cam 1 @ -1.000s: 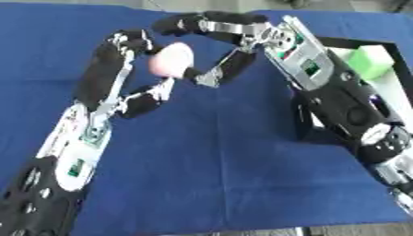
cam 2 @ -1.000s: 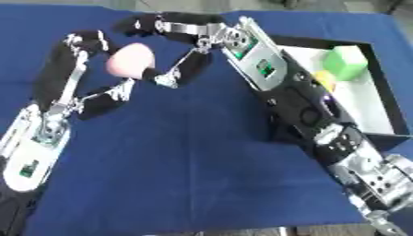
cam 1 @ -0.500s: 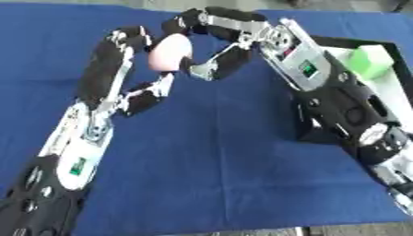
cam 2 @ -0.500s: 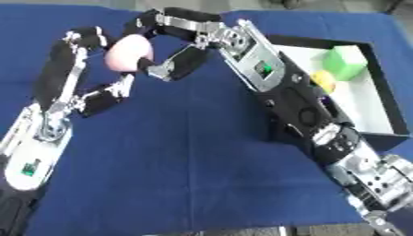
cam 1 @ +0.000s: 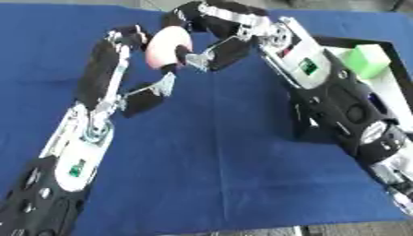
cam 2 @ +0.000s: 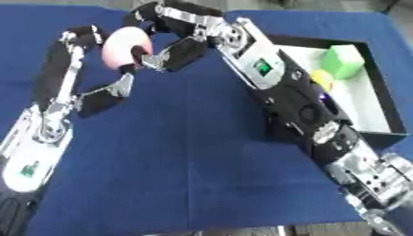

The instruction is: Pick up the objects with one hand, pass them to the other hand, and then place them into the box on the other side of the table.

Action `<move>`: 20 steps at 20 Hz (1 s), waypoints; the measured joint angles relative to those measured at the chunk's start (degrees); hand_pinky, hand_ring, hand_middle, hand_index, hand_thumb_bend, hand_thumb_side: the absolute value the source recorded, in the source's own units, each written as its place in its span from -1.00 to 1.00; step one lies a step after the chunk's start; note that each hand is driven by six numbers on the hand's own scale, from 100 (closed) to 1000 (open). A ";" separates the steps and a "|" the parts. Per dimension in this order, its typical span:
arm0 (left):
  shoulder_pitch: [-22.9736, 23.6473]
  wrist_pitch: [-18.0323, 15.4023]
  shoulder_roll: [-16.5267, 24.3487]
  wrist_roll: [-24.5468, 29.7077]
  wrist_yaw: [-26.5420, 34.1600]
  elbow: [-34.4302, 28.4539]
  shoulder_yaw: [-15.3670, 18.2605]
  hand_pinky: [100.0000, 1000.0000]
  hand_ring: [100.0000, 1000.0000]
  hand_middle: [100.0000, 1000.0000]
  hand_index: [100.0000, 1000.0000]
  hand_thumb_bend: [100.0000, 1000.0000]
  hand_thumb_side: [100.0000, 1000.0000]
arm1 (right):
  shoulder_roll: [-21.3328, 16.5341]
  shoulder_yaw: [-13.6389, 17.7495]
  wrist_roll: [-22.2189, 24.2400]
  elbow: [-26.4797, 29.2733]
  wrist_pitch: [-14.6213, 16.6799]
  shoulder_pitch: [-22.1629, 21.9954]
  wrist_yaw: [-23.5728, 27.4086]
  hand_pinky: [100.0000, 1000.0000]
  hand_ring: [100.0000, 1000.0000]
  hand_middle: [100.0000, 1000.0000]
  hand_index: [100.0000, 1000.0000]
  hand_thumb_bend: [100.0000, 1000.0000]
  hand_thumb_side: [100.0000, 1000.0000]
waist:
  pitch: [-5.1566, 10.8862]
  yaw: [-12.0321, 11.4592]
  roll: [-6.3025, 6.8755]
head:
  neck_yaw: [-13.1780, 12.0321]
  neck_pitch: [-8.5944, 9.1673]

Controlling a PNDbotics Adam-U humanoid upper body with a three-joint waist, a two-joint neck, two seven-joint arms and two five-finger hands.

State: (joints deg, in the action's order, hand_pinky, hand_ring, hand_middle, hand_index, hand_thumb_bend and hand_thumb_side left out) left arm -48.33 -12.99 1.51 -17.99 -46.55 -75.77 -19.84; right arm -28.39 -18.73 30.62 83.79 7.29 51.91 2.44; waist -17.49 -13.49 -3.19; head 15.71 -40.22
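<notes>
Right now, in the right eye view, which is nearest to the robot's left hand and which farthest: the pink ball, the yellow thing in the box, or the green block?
1. Pale pink ball: held between the left hand and the right, far left of the blue table.
2. Small yellow object: inside the black-rimmed white box, on the right.
3. Light green block: in the box too, just beyond the yellow one.

Twin head-mounted eyes look steeply down, close over the blue counter [cam 1: 226, 175]; both share the arms and the box [cam 2: 379, 106], slightly offset sideways.

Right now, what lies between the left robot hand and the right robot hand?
A pink rounded object sits between the left robot hand and the right robot hand, both curled around it, clearest in the right eye view.
</notes>
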 measured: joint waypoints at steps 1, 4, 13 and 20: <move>0.00 0.45 0.00 0.28 -0.04 0.07 -0.01 0.70 0.46 0.38 0.80 -0.33 0.28 | -0.12 0.07 0.11 0.07 -0.01 0.00 0.18 0.60 1.00 0.36 0.18 -1.00 -0.85 | 0.00 0.04 0.01 | 0.00 0.00; 0.07 3.02 0.04 2.70 -0.91 1.42 0.10 0.73 0.53 0.43 0.83 -0.26 0.46 | -0.67 0.43 0.16 0.40 -0.22 -0.02 1.08 0.61 1.00 0.37 0.19 -1.00 -0.87 | 0.02 0.23 0.08 | 0.00 -0.01; 1.01 8.96 3.75 6.07 0.26 3.34 1.61 0.67 0.45 0.36 0.76 -0.35 0.46 | -5.99 3.71 -2.07 1.89 -3.52 -2.92 6.11 0.64 1.00 0.38 0.22 -1.00 -0.94 | 0.56 1.97 1.40 | -0.26 -0.52; 3.81 7.95 10.81 8.36 5.59 1.38 1.49 0.64 0.37 0.26 0.64 -0.66 0.28 | -12.32 8.84 -5.12 2.09 -6.14 -8.41 9.35 0.69 1.00 0.42 0.27 -1.00 -0.98 | 0.63 3.28 2.59 | 0.37 -1.00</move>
State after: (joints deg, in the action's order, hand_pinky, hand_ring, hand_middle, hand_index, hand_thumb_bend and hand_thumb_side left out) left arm -44.52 -5.04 12.31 -9.64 -40.96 -74.39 -18.35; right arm -40.71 -9.89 25.50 85.89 1.15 43.50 11.80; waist -16.86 -10.21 -0.61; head 16.08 -41.22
